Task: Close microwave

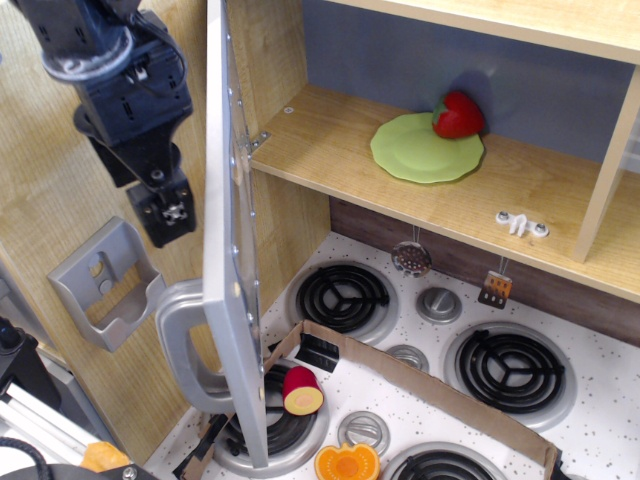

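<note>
1. Nearest, at the bottom edge, an orange pumpkin-shaped toy [346, 463] lies on the speckled stovetop [600, 375], just in front of a low cardboard wall [420, 378].
2. A red toy with a yellow cut face [301, 390] sits on the near left burner [270, 430], right beside the foot of the microwave door [226, 250].
3. The microwave door stands wide open, seen nearly edge-on, swung out to the left of the cavity; its curved grey handle [180, 345] juts left near the bottom.
4. Left of the handle, a small grey holder bracket [105, 285] is fixed to the wooden side panel [60, 180].
5. Above the bracket the pincer [170, 212] hangs pointing downward, just left of the door and apart from it; its jaws are wide open.
6. Farther right, the microwave [420, 110] cavity lies open, its wood floor holding a green plate [420, 150] with a red strawberry toy [457, 115] at its far edge.
</note>
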Robot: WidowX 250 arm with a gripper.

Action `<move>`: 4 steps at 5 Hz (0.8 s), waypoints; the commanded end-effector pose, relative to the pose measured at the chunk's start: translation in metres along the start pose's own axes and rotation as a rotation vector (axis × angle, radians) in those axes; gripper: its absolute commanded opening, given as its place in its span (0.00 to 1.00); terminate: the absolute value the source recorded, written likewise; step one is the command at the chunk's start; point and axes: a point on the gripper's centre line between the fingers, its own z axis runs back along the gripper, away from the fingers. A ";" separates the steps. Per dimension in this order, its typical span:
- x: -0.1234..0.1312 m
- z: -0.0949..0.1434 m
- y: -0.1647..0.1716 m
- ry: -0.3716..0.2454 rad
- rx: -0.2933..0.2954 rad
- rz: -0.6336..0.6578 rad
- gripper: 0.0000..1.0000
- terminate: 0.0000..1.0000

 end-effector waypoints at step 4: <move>0.094 -0.029 -0.027 -0.331 0.015 -0.088 1.00 0.00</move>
